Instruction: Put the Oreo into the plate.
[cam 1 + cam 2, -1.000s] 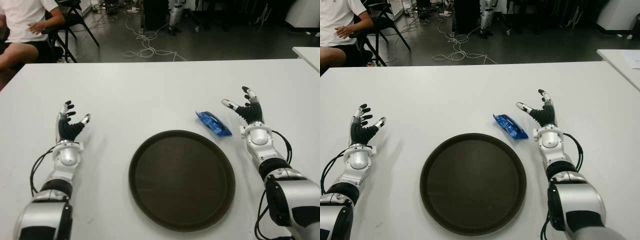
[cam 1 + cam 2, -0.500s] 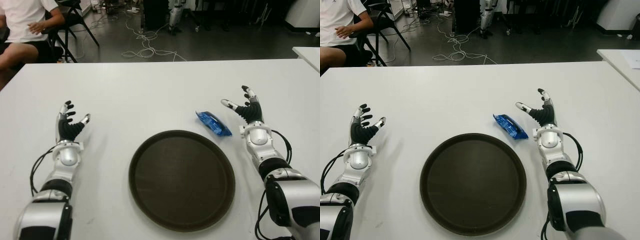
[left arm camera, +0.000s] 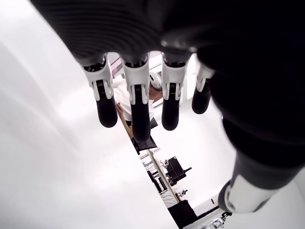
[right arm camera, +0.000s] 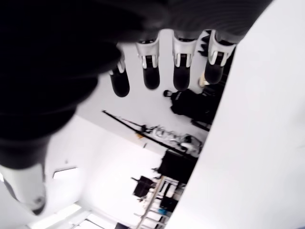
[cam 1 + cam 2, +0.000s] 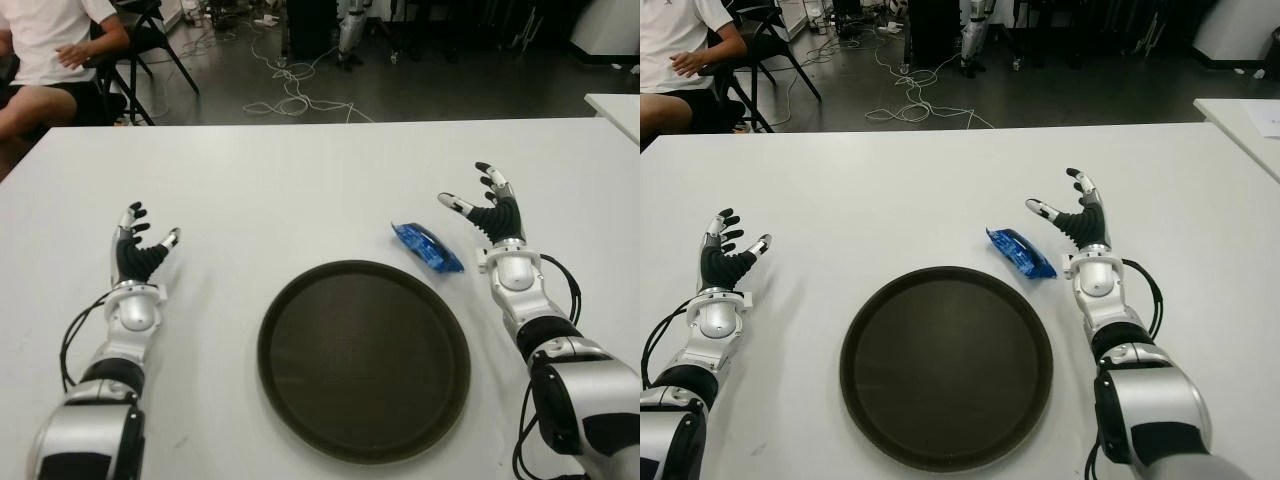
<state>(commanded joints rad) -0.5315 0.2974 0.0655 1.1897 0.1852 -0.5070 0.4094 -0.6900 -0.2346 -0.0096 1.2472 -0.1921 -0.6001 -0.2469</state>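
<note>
Landmark: we take the round dark plate [image 5: 364, 360] on the white table [image 5: 300, 180] as our reference for every place below.
Oreo pack: we see a small blue pack [image 5: 427, 246] lying flat on the table just beyond the plate's far right rim, close to it, and the two do not touch.
Long axis: we read the pack as an oblong set on a diagonal, one end toward the plate's far rim and the other end pointing off to the plate's right.
How it will handle: we judge it light, with a thin glossy wrapper that may slide or crinkle, and with biscuits inside that could crack under a hard squeeze.
Where to hold: we would pinch it gently across its narrow width, near the middle, thumb on one long edge and fingers on the other.
Right hand: we see the right hand [image 5: 487, 212] just to the right of the pack, beyond the plate's right side, fingers spread wide and holding nothing.
Left hand: we see the left hand [image 5: 140, 252] well to the plate's left, fingers loosely spread, holding nothing, idle.
Plate contents: we see nothing in the plate yet.
</note>
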